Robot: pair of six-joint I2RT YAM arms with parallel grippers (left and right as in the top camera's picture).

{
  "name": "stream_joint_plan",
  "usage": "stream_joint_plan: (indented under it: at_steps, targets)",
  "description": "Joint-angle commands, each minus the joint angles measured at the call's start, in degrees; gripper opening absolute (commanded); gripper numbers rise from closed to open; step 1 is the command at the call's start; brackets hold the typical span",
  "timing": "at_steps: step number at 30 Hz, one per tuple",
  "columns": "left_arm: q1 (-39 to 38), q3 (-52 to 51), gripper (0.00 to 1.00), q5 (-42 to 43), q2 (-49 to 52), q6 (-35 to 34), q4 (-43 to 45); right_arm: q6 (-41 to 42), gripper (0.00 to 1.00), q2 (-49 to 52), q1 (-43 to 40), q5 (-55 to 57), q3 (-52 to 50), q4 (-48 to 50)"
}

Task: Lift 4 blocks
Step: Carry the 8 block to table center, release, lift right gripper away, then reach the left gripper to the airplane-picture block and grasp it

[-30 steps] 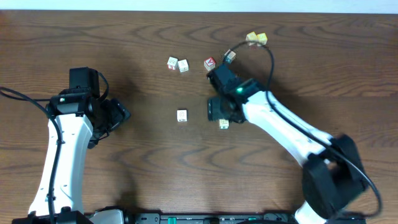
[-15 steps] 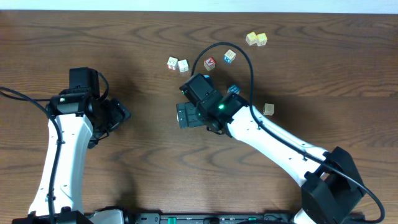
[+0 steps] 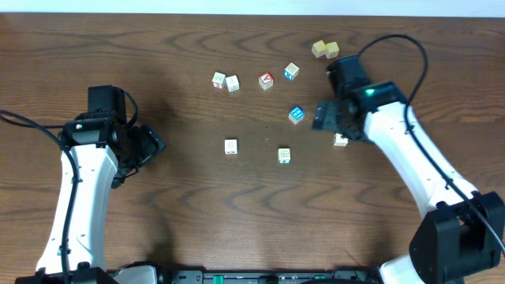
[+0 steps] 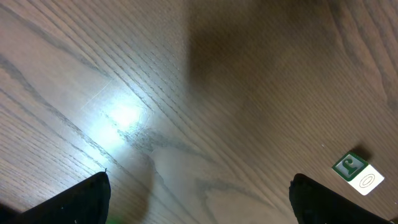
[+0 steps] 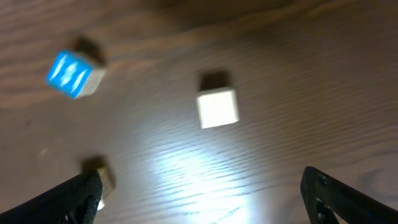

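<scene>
Bright and even from above in the overhead view, sharp across the table (image 3: 197, 205), with faint soft shadow at 3 o'clock of the left arm (image 3: 79, 189). In the left wrist view, white glare at 9 o'clock, dim shadow at 12 o'clock, crisp focus on the green-printed block (image 4: 356, 173) at 4 o'clock. Smeared throughout in the right wrist view, probably by motion, softening the blue-faced block (image 5: 73, 73) at 10 o'clock and the white block (image 5: 217, 107) near centre; glare at 6 o'clock.
</scene>
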Motion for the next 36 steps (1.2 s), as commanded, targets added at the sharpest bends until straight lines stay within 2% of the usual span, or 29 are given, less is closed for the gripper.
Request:
stream_joint_plan:
  at_steps: [1, 4, 8, 12, 16, 19, 24, 28, 36]
  targets:
    - [0.2, -0.2, 0.92, -0.3, -0.4, -0.5, -0.1, 1.0, 0.99, -0.8, -3.2, -0.3, 0.3, 0.0]
    - [0.2, -0.2, 0.92, 0.4, -0.4, -0.7, 0.9, 0.9, 0.99, -0.8, -4.0, -0.3, 0.3, -0.1]
    - [0.2, -0.2, 0.92, 8.5, -0.4, -0.7, 0.7, 0.9, 0.99, -0.8, -4.0, -0.3, 0.3, -0.1]
    - [-0.4, -0.3, 0.92, 20.9, -0.3, -0.3, 1.1, 0.9, 0.99, -0.8, -4.0, -0.3, 0.3, -0.1]
    - [-5.5, -0.3, 0.92, 30.7, -0.1, 6.5, 5.5, 0.9, 0.99, -0.8, -4.0, -0.3, 0.3, 0.0]
    - [-11.6, -0.3, 0.92, 27.9, 0.1, 6.2, 8.4, 0.9, 0.99, -0.8, -4.0, -0.3, 0.3, 0.0]
    - [-22.6, -0.3, 0.92, 9.9, 2.2, -1.4, 13.3, 0.9, 0.99, -0.8, -4.0, -0.3, 0.3, -0.1]
    - [-28.6, -0.3, 0.92, -0.5, 6.1, -1.8, 16.0, 0.9, 0.99, -0.8, -4.0, -0.3, 0.3, -0.1]
    - [-31.8, -0.3, 0.91, -1.0, 17.4, 4.7, 22.6, 0.9, 0.99, -0.8, -4.0, -0.3, 0.3, -0.1]
